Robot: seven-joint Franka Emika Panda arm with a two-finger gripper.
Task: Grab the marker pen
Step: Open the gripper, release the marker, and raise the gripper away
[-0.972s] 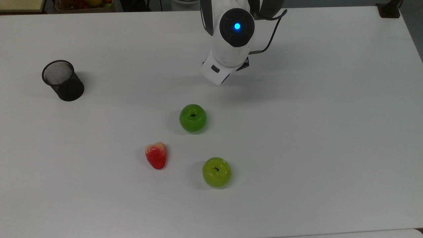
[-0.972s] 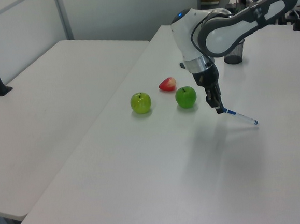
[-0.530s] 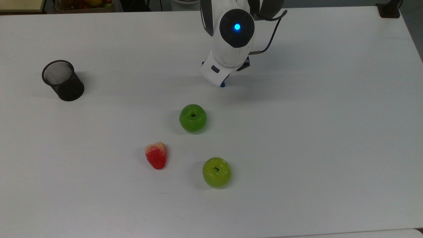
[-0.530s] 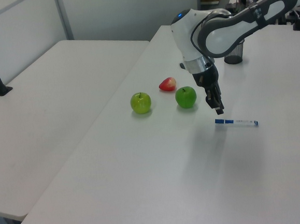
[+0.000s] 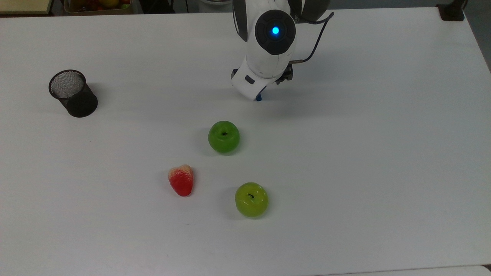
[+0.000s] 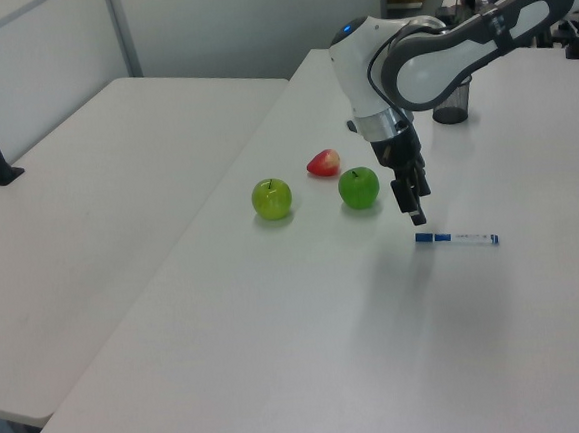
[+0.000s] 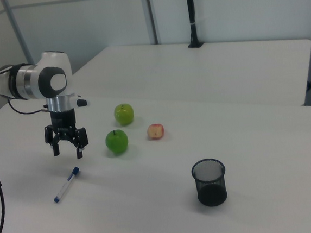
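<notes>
Lying flat, marker pen (image 6: 457, 238), tool (image 7: 67, 151) spread above

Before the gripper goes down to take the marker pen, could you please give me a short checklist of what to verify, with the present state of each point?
1. Marker pen lies flat on the table, free of other things: ok.
2. Gripper is open and holds nothing: ok.
3. Gripper stands over the pen's blue cap end, above the table and not touching the pen: ok.
4. Fingers straddle the barrel crosswise: cannot tell.
5. Nearest green apple lies apart from the pen, outside the way down: ok.
6. Mesh cup is far from the pen: ok.
</notes>
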